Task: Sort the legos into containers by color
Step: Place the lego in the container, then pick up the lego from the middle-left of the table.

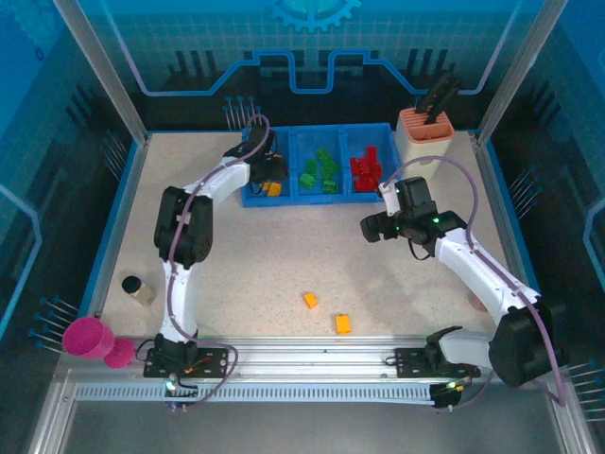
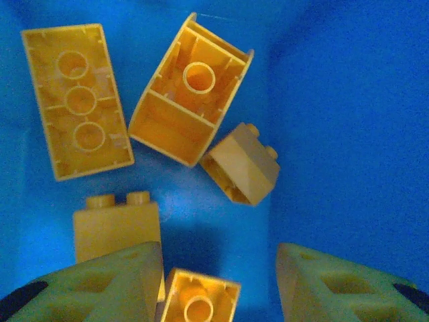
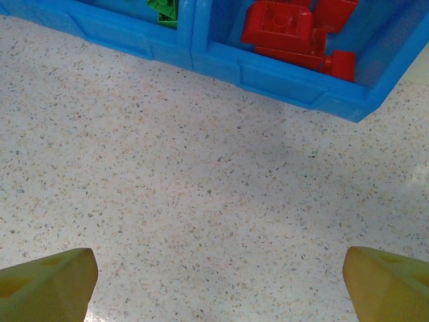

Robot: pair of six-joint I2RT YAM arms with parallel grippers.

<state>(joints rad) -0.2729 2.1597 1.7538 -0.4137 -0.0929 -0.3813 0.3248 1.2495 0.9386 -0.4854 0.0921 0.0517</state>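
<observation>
Pink cup (image 1: 85, 337) and a tan cylinder (image 1: 139, 289) are parked way off on the left of the desk (image 1: 246, 255), and neither looks like part of the job. Next over, the left hand (image 2: 220, 255) is dipped into the left compartment of the blue tray (image 1: 293, 198), right above the orange-yellow bricks (image 2: 191, 90). Its fingers are apart. A small yellow brick (image 2: 198, 300) lies under the gap, snug against the left finger but clear of the right one, so nothing's clamped. The middle compartment has the green bricks (image 1: 321, 172) and the right one has the red bricks (image 3: 281, 30), so the sorting looks nearly done to me. What's left is two loose orange bricks (image 1: 343, 323) out on the open desk toward the near edge, close to each other and well apart from the tray. The right hand (image 3: 221, 272) hangs over bare desk just in front of the red compartment, fingers spread wide with nothing between them. My guess is it's the nearer one for those strays: they lie toward the near edge and a bit to its left, while the left hand is up at the tray. They're too small from above to tell which way their long sides run. Far right at the back there's a peach holder (image 1: 425, 132) with black tools.
</observation>
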